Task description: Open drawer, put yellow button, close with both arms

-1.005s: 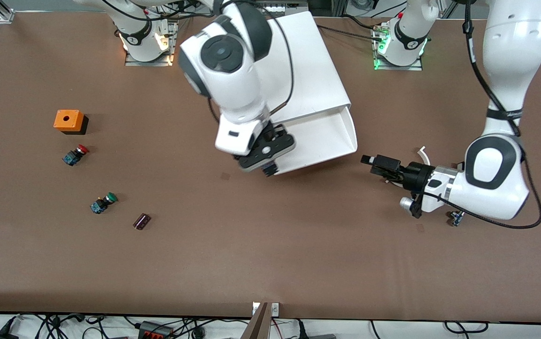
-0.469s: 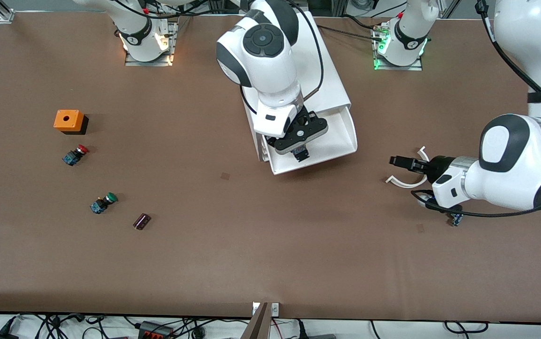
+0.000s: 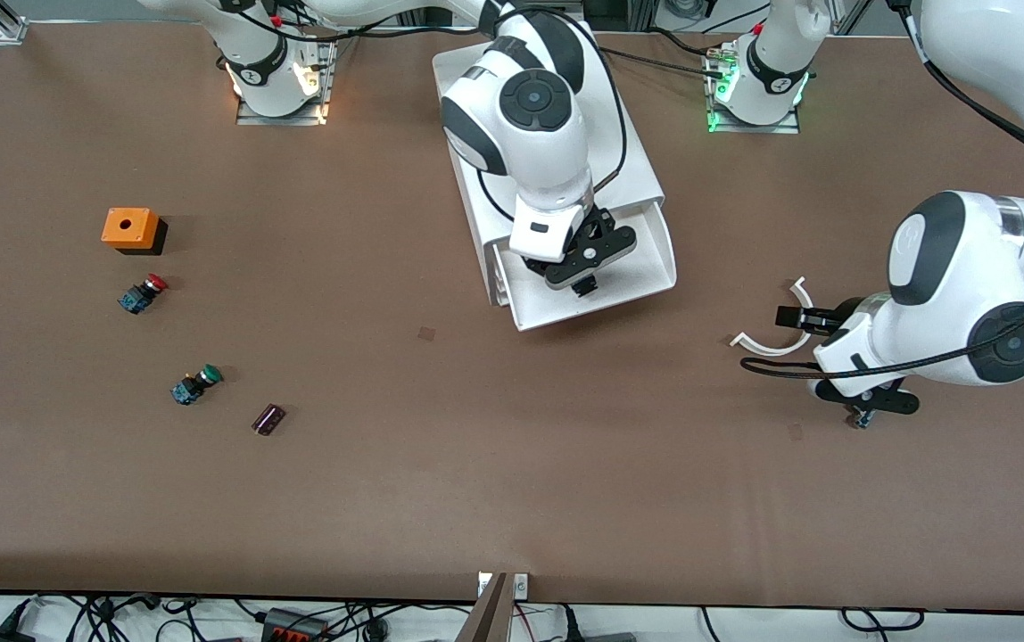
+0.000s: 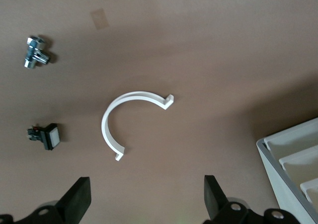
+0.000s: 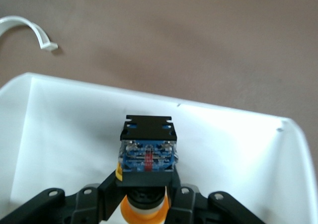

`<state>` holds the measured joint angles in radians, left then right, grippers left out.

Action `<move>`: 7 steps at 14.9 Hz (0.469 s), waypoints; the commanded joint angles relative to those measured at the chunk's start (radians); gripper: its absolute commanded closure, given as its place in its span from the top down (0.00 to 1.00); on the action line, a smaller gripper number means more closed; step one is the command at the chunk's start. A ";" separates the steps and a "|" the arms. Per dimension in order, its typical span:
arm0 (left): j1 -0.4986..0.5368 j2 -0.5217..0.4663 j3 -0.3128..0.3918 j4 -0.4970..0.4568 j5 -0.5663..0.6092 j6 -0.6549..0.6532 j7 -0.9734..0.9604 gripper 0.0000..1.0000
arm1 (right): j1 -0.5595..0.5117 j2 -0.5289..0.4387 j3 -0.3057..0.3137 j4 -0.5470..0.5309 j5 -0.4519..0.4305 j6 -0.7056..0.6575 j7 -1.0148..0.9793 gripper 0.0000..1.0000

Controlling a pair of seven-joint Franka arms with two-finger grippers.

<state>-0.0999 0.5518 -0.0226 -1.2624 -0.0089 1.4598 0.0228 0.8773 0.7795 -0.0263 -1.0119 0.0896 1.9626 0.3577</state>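
The white cabinet stands at the middle of the table, its top drawer pulled out. My right gripper hangs over the open drawer, shut on the yellow button. In the right wrist view its black-and-blue body points at the drawer floor and the yellow cap sits between the fingers. The front view shows the button's dark body below the gripper. My left gripper is open and empty over the table toward the left arm's end, by a white C-shaped clip.
An orange box, a red-capped switch, a green-capped switch and a small dark part lie toward the right arm's end. A metal fitting and a small white-capped part lie near the clip.
My right gripper has carried the button from the drawer's corner to over its inside. My left arm has drawn back from the drawer toward its own end of the table.
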 commanded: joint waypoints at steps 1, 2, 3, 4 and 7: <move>0.000 0.040 0.004 0.049 0.020 -0.010 -0.009 1.00 | 0.002 -0.003 0.003 0.010 0.012 -0.042 0.015 0.11; 0.002 0.040 0.004 0.048 0.018 -0.010 -0.009 1.00 | 0.000 -0.003 0.003 0.010 0.012 -0.045 0.015 0.58; 0.002 0.040 0.004 0.047 0.018 -0.010 -0.009 1.00 | 0.000 -0.003 0.003 0.012 0.012 -0.044 0.017 1.00; 0.003 0.040 0.004 0.047 0.017 -0.010 -0.009 1.00 | 0.000 -0.005 0.002 0.013 0.012 -0.044 0.024 1.00; 0.003 0.040 0.004 0.047 0.018 -0.009 -0.011 1.00 | 0.000 -0.012 0.000 0.018 0.012 -0.042 0.113 1.00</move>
<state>-0.0966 0.5773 -0.0178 -1.2506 -0.0088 1.4601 0.0220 0.8792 0.7778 -0.0267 -1.0067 0.0897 1.9376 0.4131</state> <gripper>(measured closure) 0.000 0.198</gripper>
